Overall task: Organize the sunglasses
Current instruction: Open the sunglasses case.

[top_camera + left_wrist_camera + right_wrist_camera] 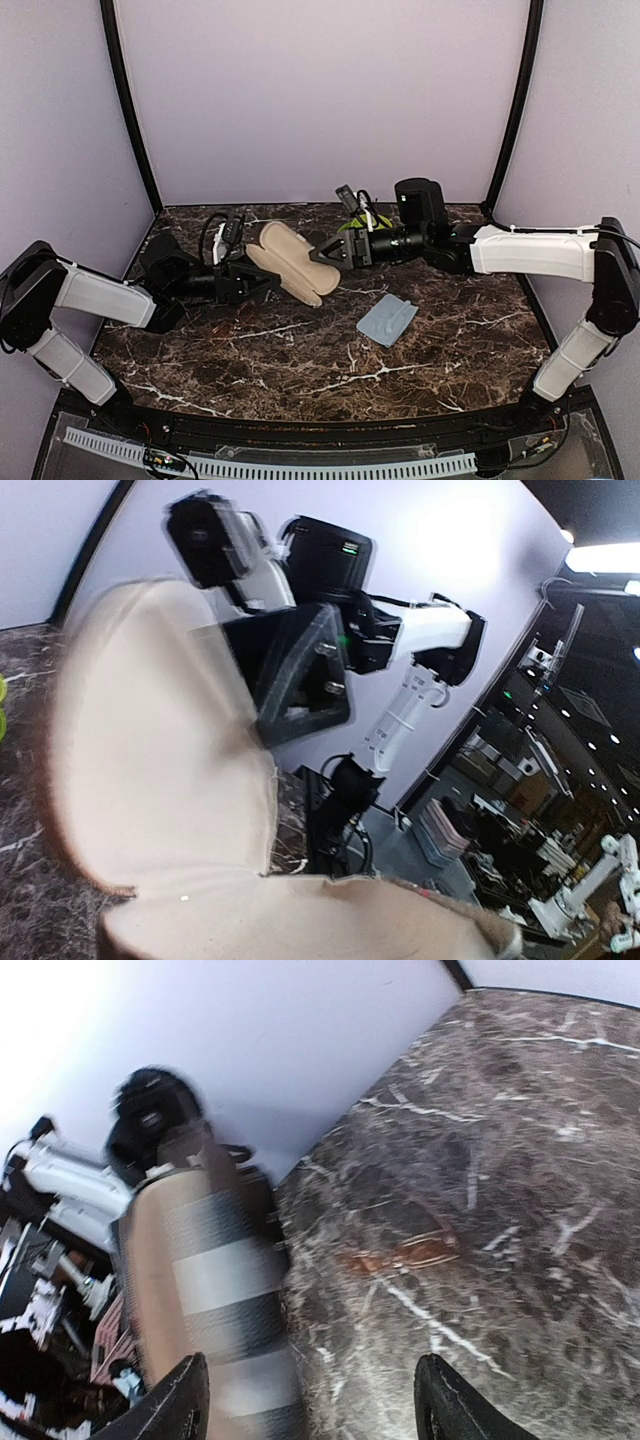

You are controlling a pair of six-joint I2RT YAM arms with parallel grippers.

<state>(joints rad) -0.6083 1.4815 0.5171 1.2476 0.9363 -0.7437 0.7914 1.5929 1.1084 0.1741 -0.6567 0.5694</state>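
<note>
A beige sunglasses case [287, 262] is held open above the middle of the table, its two halves spread. My left gripper [256, 276] grips its left edge. In the left wrist view the case [150, 780] fills the left and lower parts of the frame and hides the fingers. My right gripper [326, 253] is open just to the right of the case and holds nothing. In the right wrist view [315, 1410] it is open, with the striped outside of the case [215, 1290] by its left finger. A faint orange-brown shape [400, 1253] lies blurred on the table; I cannot tell if it is the sunglasses.
A folded light blue cloth [387, 319] lies on the dark marble table [300, 370] right of centre. A yellow-green object [352, 224] sits behind my right wrist, mostly hidden. Purple walls close the back and sides.
</note>
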